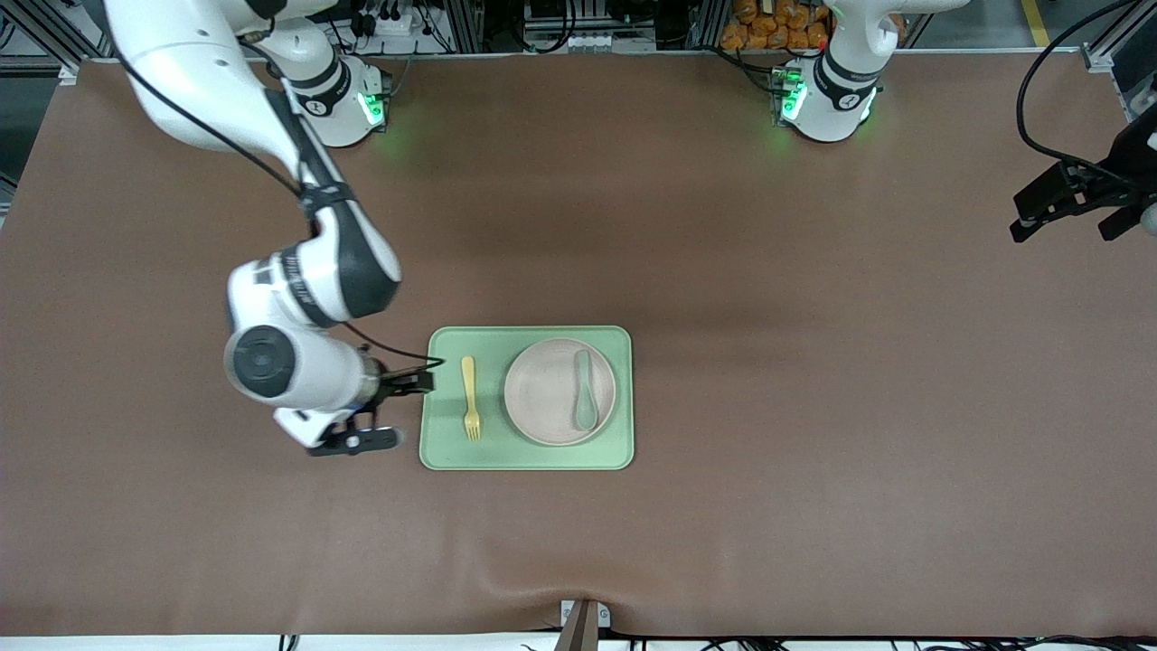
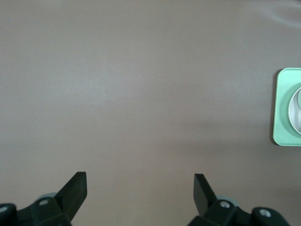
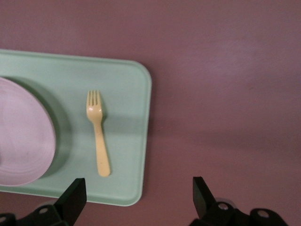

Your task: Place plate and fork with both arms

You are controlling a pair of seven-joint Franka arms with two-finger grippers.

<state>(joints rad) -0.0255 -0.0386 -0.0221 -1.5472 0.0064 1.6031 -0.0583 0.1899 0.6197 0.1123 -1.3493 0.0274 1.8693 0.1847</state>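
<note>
A long brown table [image 1: 813,362] fills the room, with two white robot arms based along one edge. Near the middle lies a rectangular light green tray [image 1: 527,452]. On the tray sits the plate [image 1: 547,398], round, shallow and pale pink, toward the left arm's end of the tray. A grey-green spoon [image 1: 585,391] lies in the plate. Beside the plate, toward the right arm's end of the tray, the fork [image 1: 470,398] lies flat on the green surface, apart from the plate, its short tines pointing toward the front camera. In the right wrist view the same fork [image 3: 97,133] lies free on the tray with nothing touching it.

The right gripper [image 1: 384,411] is moving quickly away, well above the table, from the tray's edge at the right arm's end, its jaws spread wide and empty. The left gripper [image 1: 1071,212] waits well away, over bare table at the left arm's end, and its jaws also stand wide apart with nothing between them; from its own wrist view only one end of the tray shows in the distance.

Judging from how things lie, the task looks essentially done: plate and fork both rest on the tray and neither is held. What seems left is for the right arm to draw clear.
</note>
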